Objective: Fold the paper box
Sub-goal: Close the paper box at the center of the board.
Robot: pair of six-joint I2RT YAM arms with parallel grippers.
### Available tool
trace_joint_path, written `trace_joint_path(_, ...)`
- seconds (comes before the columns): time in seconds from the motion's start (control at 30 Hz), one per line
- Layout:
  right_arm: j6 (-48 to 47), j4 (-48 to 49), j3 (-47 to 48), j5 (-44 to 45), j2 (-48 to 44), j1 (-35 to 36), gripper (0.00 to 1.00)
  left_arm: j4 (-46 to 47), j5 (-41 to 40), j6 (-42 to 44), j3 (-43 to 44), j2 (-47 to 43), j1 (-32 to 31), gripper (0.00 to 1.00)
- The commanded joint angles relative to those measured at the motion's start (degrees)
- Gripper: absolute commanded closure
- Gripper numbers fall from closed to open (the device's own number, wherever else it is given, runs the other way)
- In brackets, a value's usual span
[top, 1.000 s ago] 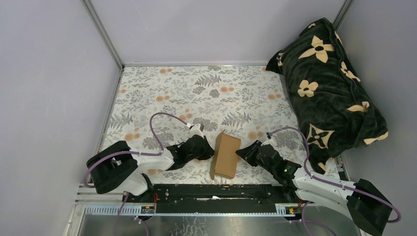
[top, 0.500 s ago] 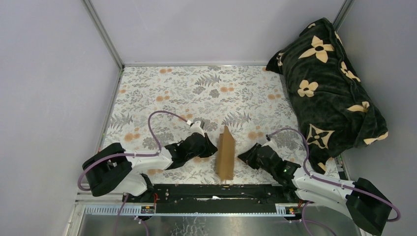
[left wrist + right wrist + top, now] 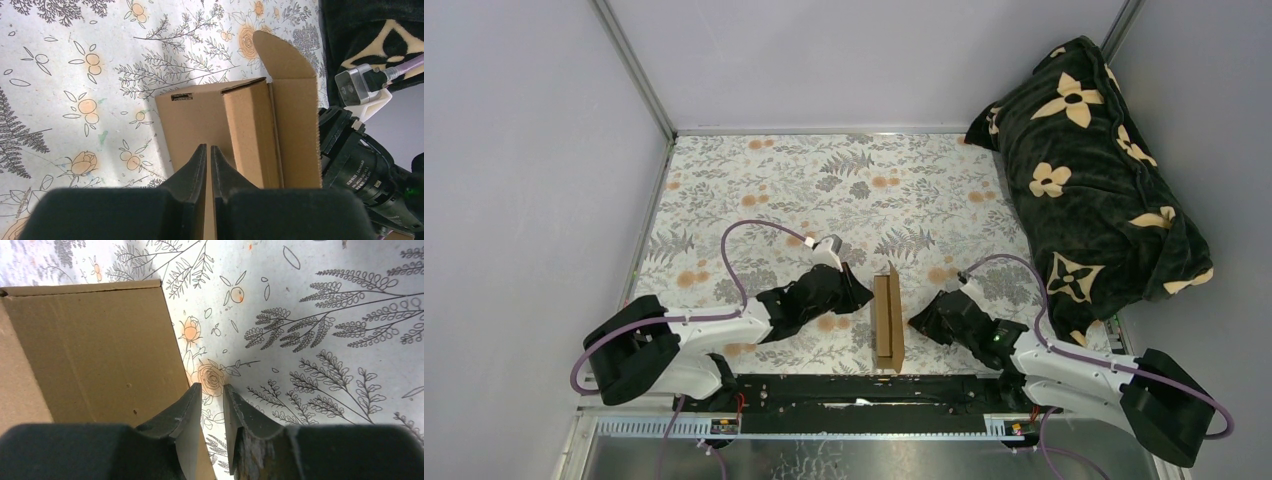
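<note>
paper box point(image 3: 887, 320) on edge — jaws flanking, close

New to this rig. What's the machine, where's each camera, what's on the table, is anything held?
Two small robot arms, the left arm and the right arm, are bolted at the near edge of a table with a floral cover. The wide picture looks down from above and behind them. The other two come from a camera on each wrist, looking along its own fingers. Between the arms a brown paper box stands on its side, with one flap sticking out. A dark flowered blanket lies at the far right. The left gripper is shut at the box; whether it pinches cardboard is unclear. The right gripper is slightly open beside the box, holding nothing.
</note>
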Motion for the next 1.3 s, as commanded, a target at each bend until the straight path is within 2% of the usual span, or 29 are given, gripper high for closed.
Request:
trace_joint_path(0.0,-6.08,-14.93,1.55,3.96,1.83,0.45,0.69,0.25,-0.41,0.37,-0.32,-0.82,-0.33,0.88)
trace_joint_path(0.27,-15.49,-27.48,16.60,9.91,1.28,0.45,0.67,-8.65,-2.05,1.06,-1.02,-8.27,-0.37,0.88)
trace_joint_path(0.43,-22.59,-32.71,27.47,9.62,6.76,0.39,0.65,-11.36,-0.49,0.03,-0.83,-11.48,-2.80,0.87)
trace_joint_path(0.67,-29.76,-29.21,36.49,1.81,18.19,-2.94,0.64,-19.55,-5.26,-1.56,4.14,-9.03,-11.85,0.88)
trace_joint_path(0.8,-33.22,-28.99,41.95,-2.62,25.21,-4.38,0.64,-19.15,-5.60,-4.18,2.63,-7.50,-13.69,0.87)
trace_joint_path(1.27,-40.95,-22.61,50.84,-15.36,36.17,-6.55,0.64,-19.14,-8.99,-5.54,7.44,0.91,-17.46,0.88)
